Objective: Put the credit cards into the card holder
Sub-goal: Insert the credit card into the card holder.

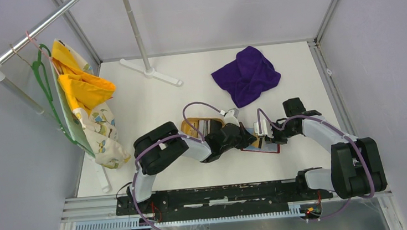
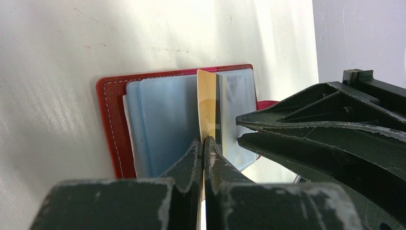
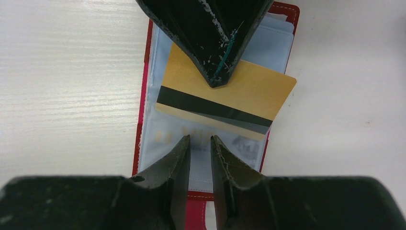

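Overhead, a red card holder (image 1: 261, 148) lies open and flat on a white table (image 1: 161, 102), near the front edge, just right of an oval wooden tray (image 1: 193, 125) and between the tips of two black robot arms that meet over it. In the right wrist view its long axis runs straight away from the camera, and its snap tab points back toward the right gripper (image 3: 200, 146). Pale clear plastic sleeves (image 2: 163, 124) fill the inside, framed by the stitched red border. The left gripper (image 2: 204, 143) is clamped tight on one credit card (image 3: 249, 88), gold with a black stripe. The card stands on its edge over the middle of the holder, so the left wrist camera sees it almost edge-on as a thin upright strip. From the right wrist view, its long axis lies across the holder, tilted a little so the right end sits lower, and the right end reaches past the holder's red border. The striped long edge faces down toward the sleeves, and its lowest part looks paler, as if just behind clear plastic. The right gripper hangs low over the tab end of the holder, its fingers a narrow gap apart with nothing visibly between them. A crumpled purple cloth (image 1: 246, 75) lies farther back on the table.
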Motion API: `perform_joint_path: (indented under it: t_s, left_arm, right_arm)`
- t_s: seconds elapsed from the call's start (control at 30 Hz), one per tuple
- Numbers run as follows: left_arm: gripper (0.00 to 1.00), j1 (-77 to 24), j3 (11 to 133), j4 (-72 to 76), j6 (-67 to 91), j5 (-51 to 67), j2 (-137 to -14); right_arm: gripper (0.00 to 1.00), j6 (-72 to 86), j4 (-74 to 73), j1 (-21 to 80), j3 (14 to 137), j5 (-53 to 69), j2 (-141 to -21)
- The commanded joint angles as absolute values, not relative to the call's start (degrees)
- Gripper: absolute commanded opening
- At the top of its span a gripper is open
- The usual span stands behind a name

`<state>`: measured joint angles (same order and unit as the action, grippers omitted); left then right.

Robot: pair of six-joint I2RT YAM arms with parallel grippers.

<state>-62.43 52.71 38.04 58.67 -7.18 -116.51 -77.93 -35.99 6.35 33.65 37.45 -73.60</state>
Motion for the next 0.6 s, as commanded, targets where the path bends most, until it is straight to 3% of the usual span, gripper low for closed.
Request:
perform_joint_path:
  t_s: [0.0,0.57]
  left_arm:
    - [0.02,-61.6,52.9,30.2,52.2,-12.4,-115.9]
    - [0.02,-61.9,55.3,28.1,50.1,-10.3,-117.1]
  right_arm:
    - [0.28,-78.5,-38.4,6.8,33.1,35.4,-75.0]
    - [0.29,-78.6,-38.4,7.1,33.1,35.4,-75.0]
